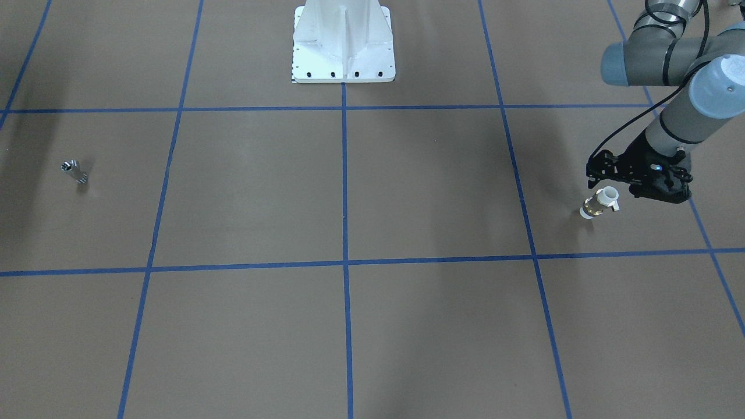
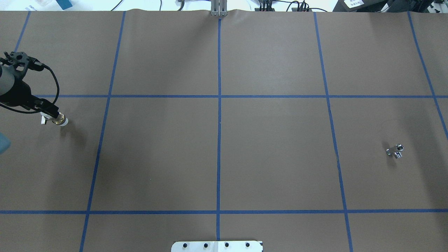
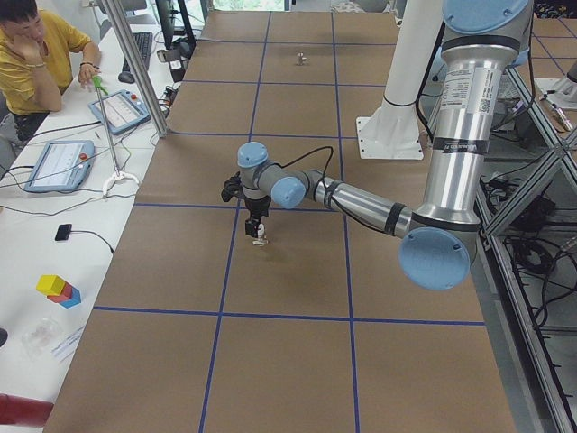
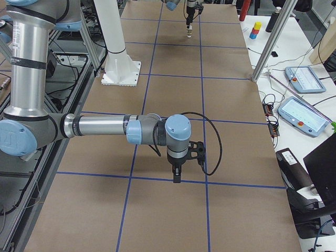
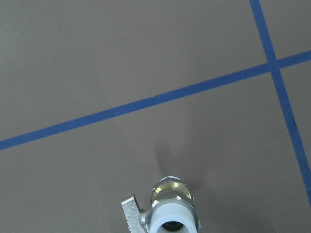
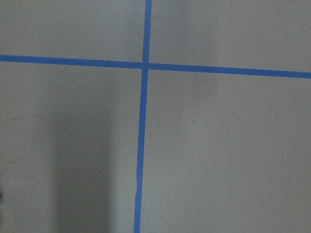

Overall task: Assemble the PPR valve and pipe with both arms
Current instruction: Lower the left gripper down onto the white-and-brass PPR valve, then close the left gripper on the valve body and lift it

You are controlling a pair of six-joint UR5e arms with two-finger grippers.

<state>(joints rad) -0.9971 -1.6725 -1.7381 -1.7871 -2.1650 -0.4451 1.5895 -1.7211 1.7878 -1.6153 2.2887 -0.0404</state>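
Note:
The PPR valve (image 1: 599, 203) has white ends, a brass band and a small side lever. It stands by my left gripper (image 1: 612, 191) at the table's left end and shows in the overhead view (image 2: 58, 120) under the gripper (image 2: 49, 112). The left gripper is not holding it, and its shadow meets its base. In the left wrist view the valve (image 5: 167, 211) is end-on at the bottom edge. The pipe (image 2: 395, 151), small and chrome, lies alone at the right end (image 1: 74, 171). My right gripper (image 4: 177, 176) points down above the table; I cannot tell whether it is open or shut.
Brown table cover with blue tape grid lines (image 2: 219, 105). The white bolted pedestal (image 1: 343, 43) stands at the robot's side. An operator (image 3: 36, 54) sits beyond the left end, with tablets (image 3: 56, 164) and coloured blocks (image 3: 58, 289) on the side bench.

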